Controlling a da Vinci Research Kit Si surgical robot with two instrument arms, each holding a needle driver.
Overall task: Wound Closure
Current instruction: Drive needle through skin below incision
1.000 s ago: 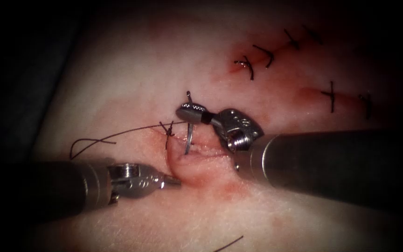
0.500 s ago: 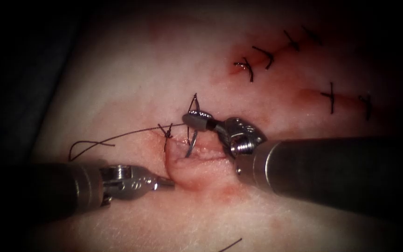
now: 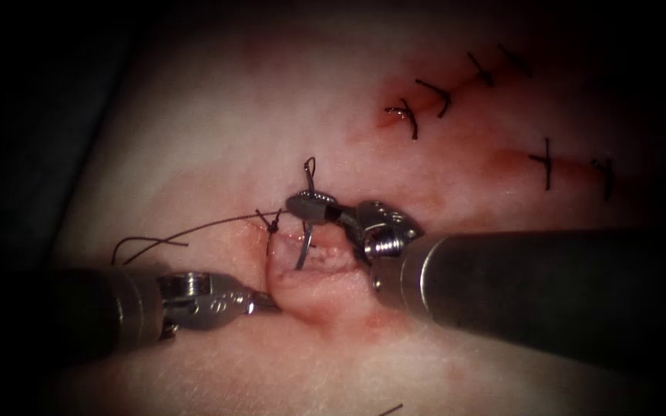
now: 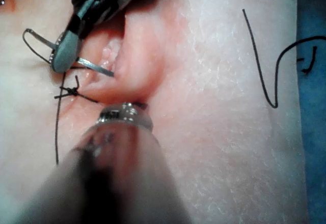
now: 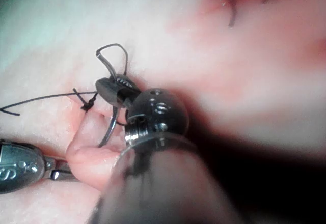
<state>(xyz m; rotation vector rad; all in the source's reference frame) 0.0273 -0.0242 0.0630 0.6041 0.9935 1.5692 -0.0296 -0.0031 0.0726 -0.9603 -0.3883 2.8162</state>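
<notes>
On the left of the endoscope view, a loose thread [image 3: 165,235] is lying in a curl on the tissue [image 3: 217,115] and running rightward to a knot [image 3: 274,223] at the left end of the cut [image 3: 321,258]. Below it, the left tool [image 3: 265,302] is reaching in from the left with its jaws clenched on a raised fold of the tissue at the lower-left lip of the cut; the right wrist view is showing the same pinch [image 5: 61,173]. Just right of the knot, the needle [image 3: 304,245] is standing nearly upright across the cut, its lower end dipping into the opening and its tail rising above the jaws, with a small loop of thread at the top. The right tool [image 3: 307,206] is coming in from the right and grasping the needle around its middle, above the cut. Farther right, finished stitches [image 3: 425,96] are sitting along a closed line, and red fluid [image 3: 383,115] is staining the tissue beside them.
</notes>
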